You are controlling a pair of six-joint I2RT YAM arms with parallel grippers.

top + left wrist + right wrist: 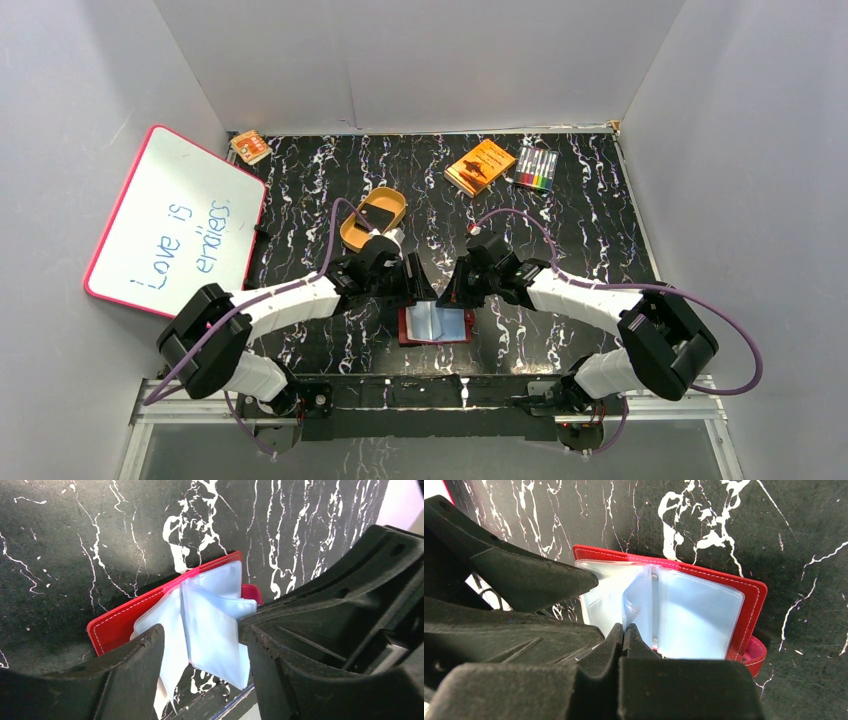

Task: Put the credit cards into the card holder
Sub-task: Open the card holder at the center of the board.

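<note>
The red card holder point(435, 325) lies open near the table's front edge, its pale blue pockets fanned upward point(210, 630) point(699, 610). My left gripper point(415, 285) point(202, 630) is open, one finger on each side of the raised pockets. It grips nothing. My right gripper point(452, 290) point(624, 627) is shut, its tips pinching one upright pocket leaf. A dark flat shape in the tan oval tray point(398, 203) looks like the credit cards point(378, 214). No card shows in either wrist view.
A whiteboard point(175, 222) leans at the left. An orange box point(480, 165) and a pack of markers point(536, 168) lie at the back right, and a small orange item point(250, 147) at the back left. The two grippers nearly touch above the holder.
</note>
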